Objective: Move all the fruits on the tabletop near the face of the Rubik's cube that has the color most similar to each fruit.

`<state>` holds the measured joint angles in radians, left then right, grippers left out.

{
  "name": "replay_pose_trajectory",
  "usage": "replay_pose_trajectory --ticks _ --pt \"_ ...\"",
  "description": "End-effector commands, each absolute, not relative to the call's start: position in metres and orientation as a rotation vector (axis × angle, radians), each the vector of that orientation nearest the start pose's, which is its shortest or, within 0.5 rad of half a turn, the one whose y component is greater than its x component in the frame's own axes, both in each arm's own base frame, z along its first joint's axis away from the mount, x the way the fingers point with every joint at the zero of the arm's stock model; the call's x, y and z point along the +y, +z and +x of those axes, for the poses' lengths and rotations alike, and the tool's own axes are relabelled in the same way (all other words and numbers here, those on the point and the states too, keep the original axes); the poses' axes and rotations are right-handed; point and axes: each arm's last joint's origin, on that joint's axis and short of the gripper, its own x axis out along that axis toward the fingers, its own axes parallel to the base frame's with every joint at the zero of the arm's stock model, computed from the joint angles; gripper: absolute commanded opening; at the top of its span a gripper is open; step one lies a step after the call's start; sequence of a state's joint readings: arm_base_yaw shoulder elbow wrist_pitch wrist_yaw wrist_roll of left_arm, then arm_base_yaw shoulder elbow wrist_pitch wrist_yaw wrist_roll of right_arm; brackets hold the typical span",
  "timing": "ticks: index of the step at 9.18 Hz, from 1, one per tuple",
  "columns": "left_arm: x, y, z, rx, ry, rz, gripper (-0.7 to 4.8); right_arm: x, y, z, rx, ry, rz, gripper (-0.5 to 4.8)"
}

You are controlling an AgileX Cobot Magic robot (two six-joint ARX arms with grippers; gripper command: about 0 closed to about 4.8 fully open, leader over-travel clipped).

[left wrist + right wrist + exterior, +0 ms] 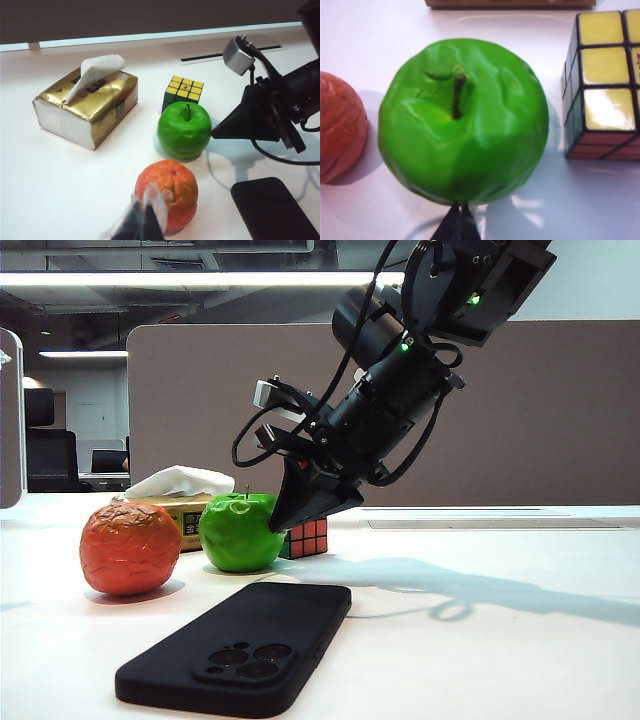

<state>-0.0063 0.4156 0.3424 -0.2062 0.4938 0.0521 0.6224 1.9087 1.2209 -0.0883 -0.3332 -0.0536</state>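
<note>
On the white counter [480, 640] I count two fruits, one cube, one tissue pack and one phone. My right gripper [285, 523] reaches down from the upper right of the exterior view, its black fingers pressed together into a point, holding nothing; the tip sits right at the side of the green apple [238, 532], on the cube's side, and I cannot tell whether it actually touches the skin. Through the right wrist camera the closed tip [456, 224] shows at the apple's [462, 120] near edge, with the stem upright.

The Rubik's cube [183, 92] stands just behind the apple [184, 130], yellow face up, a red face toward the exterior camera. The orange [130, 548] lies just beside the apple, on the side away from the cube, a small gap between them.

My left gripper [147, 220] is closed and empty, well away from the orange [167, 192] and outside the exterior view. The gold tissue pack [87, 107] sits behind the orange; the black phone [240, 645] lies face down in the foreground.
</note>
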Motion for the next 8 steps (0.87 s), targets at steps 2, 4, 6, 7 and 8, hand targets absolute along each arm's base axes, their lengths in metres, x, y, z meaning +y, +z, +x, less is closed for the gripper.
replay_pose_trajectory --ticks 2,4,6,7,8 --pt "-0.0144 0.2272 0.1169 0.256 -0.507 -0.017 -0.05 0.2447 0.1735 0.3249 0.761 0.932 -0.163 -0.01" --pt "-0.0144 0.2272 0.1169 0.256 -0.507 -0.017 -0.05 0.2457 0.1747 0.3261 0.764 0.932 -0.163 -0.01" --pt "-0.0144 0.2272 0.1169 0.256 -0.507 -0.017 -0.05 0.2441 0.1732 0.3228 0.811 0.934 -0.165 -0.01" --pt "-0.0144 0.2272 0.1169 0.255 -0.507 -0.017 -0.05 0.2419 0.1758 0.32 0.835 0.931 -0.169 -0.01" --pt "-0.0144 0.2272 0.1169 0.255 -0.506 -0.017 -0.05 0.2401 0.1815 0.3175 0.84 0.931 -0.171 -0.01"
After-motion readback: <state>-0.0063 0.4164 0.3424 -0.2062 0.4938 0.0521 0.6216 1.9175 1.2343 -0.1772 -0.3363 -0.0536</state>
